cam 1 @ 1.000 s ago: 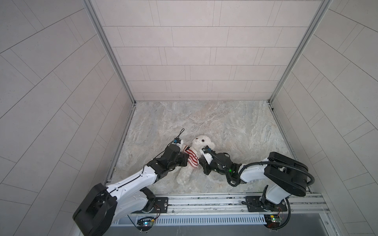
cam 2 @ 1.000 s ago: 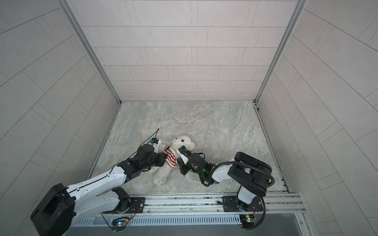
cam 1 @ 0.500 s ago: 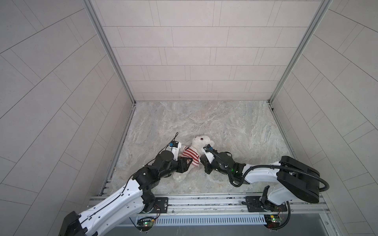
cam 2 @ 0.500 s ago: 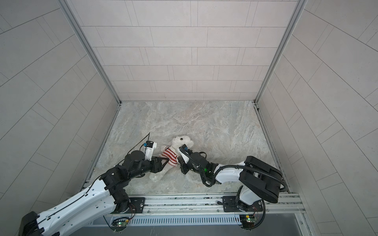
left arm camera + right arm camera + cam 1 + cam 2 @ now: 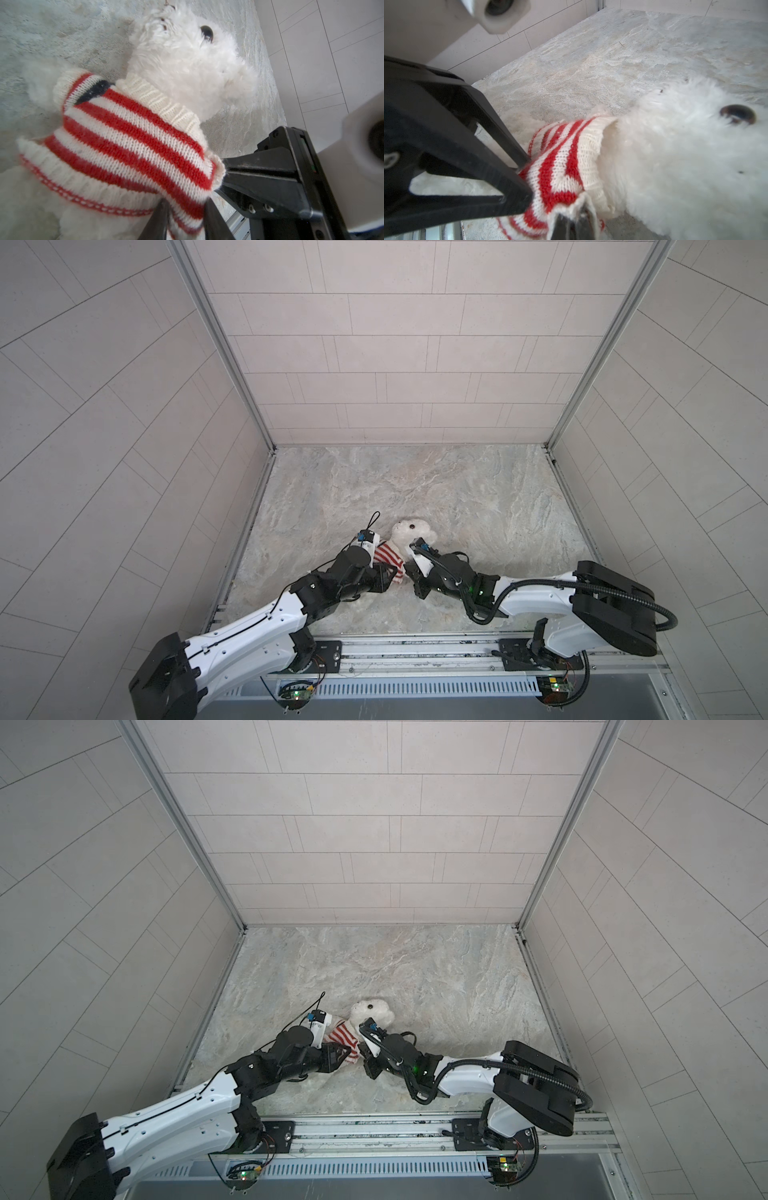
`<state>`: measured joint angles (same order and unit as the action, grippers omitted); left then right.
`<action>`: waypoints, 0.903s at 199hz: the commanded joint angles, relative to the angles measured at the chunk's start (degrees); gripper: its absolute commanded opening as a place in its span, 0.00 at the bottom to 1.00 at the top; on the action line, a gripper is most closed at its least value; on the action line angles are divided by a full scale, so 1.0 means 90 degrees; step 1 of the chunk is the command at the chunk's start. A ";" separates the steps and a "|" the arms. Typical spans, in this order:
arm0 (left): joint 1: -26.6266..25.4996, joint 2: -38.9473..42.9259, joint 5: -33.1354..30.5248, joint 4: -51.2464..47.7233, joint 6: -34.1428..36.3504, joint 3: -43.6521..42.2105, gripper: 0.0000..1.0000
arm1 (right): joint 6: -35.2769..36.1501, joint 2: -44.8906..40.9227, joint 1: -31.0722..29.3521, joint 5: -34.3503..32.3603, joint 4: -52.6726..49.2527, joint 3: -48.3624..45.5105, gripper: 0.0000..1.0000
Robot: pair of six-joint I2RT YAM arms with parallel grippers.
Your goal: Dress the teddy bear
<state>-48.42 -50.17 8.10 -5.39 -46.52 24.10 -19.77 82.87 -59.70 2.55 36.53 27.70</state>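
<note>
Marble floor (image 5: 415,481), teddy bear (image 5: 411,531) head rearward

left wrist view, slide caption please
Fluffy white plush teddy bear in a red-and-white striped knit sweater, left pincer on its hem, right pincer pinching a sleeve

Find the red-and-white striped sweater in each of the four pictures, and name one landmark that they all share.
In a top view: sweater at mid-width, lower half, on the bear.
In a top view: sweater slightly left of mid-width, lower half.
Left wrist view: sweater close up, filling much of the picture.
Right wrist view: sweater bunched beside the bear's head.
Shared landmark: the bear's dark eye, beyond the collar.
</note>
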 commanded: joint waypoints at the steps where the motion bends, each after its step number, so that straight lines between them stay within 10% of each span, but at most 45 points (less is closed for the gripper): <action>1: -0.0012 0.0024 -0.0360 0.0066 -0.0026 -0.0016 0.14 | 0.0038 -0.0256 -0.0066 0.0004 0.0075 0.0148 0.00; 39: 0.0056 0.0284 -0.0578 -0.0290 0.0180 0.0045 0.00 | 0.0216 -0.0612 -0.0066 0.0163 0.0007 -0.0054 0.00; 180: 0.0966 0.0497 0.0439 0.0094 0.0402 -0.0440 0.00 | 0.0864 -0.1221 -0.0056 0.0030 -0.1258 -0.0067 0.04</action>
<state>-41.69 -44.58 17.43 -3.90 -43.44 22.20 -12.62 70.61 -60.12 4.86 27.57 26.37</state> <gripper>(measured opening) 0.077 0.058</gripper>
